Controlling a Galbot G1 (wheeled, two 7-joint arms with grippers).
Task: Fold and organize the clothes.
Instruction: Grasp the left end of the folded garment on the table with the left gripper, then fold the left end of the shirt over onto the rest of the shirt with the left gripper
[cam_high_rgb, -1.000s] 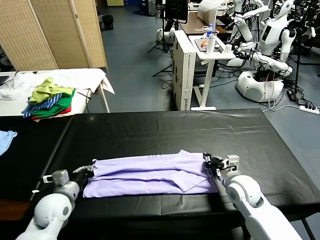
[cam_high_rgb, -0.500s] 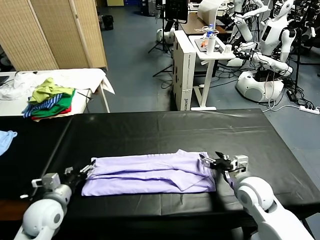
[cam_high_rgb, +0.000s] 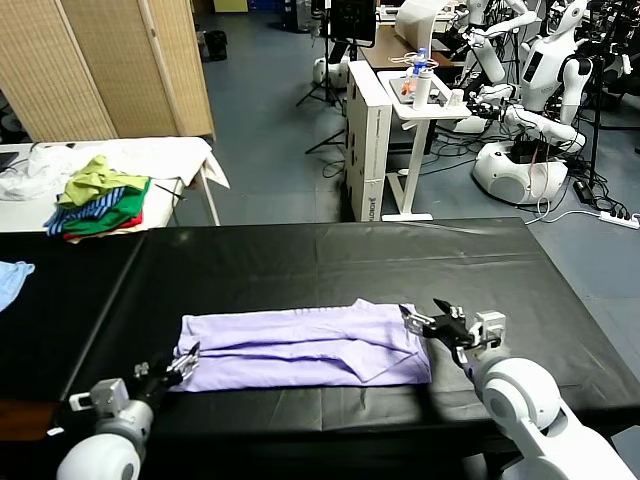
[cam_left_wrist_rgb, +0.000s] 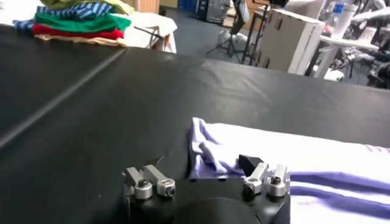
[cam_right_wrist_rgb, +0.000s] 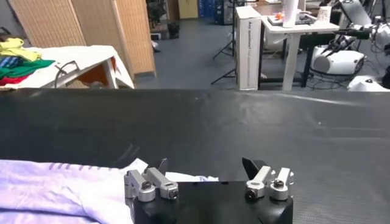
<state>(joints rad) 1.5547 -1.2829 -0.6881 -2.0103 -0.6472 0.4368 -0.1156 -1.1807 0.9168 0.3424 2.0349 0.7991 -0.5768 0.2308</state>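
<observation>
Both grippers' jaws stand apart and empty, the left gripper at one end of the folded T-shirt on the black table, the right gripper at the other.

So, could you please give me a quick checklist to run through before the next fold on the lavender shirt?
1. Left gripper released: ok, jaws open at the shirt's left end, nothing held.
2. Right gripper released: ok, jaws open at the shirt's right end, nothing held.
3. Lavender T-shirt lying flat on the black table: ok, folded into a long band, all on the table.
4. Edges tidy: not ok, the left end is bunched and a flap lies loose near the right end.
5. Space to fold: ok, bare table beyond the shirt; the garment pile sits on another table.
6. Printed graphic's side: cannot tell.
</observation>
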